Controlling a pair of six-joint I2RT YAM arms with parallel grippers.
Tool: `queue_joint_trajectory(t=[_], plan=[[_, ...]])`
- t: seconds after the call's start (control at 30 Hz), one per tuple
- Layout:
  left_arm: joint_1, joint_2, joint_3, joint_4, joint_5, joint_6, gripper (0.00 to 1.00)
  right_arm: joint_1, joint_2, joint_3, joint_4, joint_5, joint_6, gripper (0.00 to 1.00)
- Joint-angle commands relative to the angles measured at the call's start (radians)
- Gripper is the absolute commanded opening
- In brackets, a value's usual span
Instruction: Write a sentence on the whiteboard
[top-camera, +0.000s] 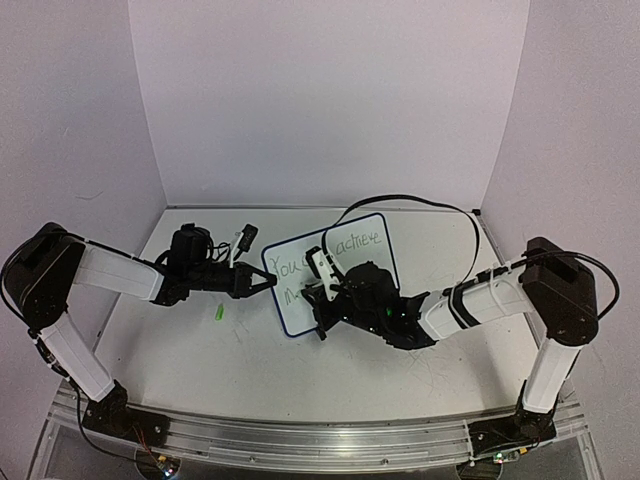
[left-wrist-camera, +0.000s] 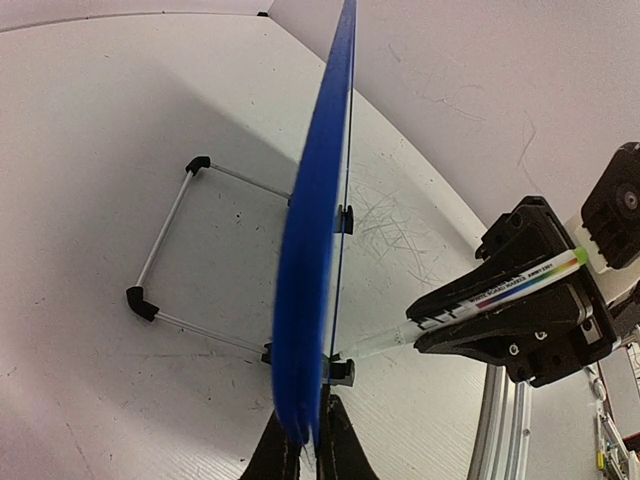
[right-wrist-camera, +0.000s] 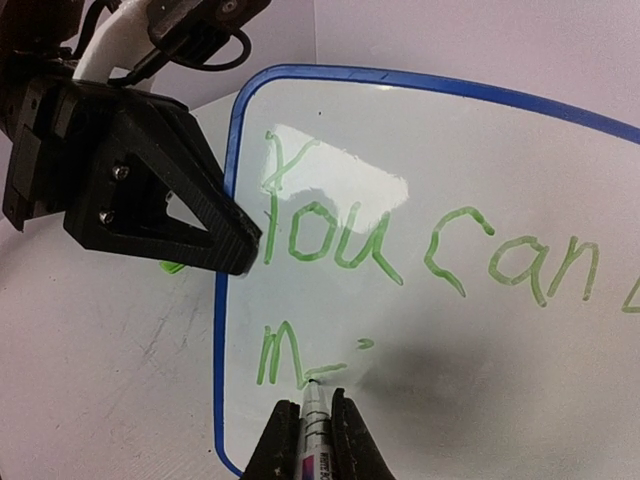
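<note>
Whiteboard stands on scuffed tabletop, white walls behind. Left gripper clamps its edge; right gripper grips green marker.

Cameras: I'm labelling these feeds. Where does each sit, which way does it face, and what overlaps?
Top external: above and behind, looking down at the table; left arm and right arm show.
Left wrist: on the left gripper, clamping the whiteboard, seen edge-on; its fingertips show.
Right wrist: on the right gripper, facing the green sentence; its fingertips hold the marker.
Shared: each wrist view shows the other gripper.
</note>
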Motion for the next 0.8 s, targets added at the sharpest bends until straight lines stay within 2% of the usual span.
queue_joint_trajectory(t=[0.0, 0.77], plan=[[0.000, 0.016, 0.012, -0.069, -0.074, 0.067, 0.00, -0.017, -0.035, -0.018, -0.024, 0.073, 0.001, 0.00], [0.001, 0.019, 0.017, -0.071, -0.070, 0.067, 0.00, -0.029, -0.023, 0.034, 0.029, 0.099, -0.009, 0.00]])
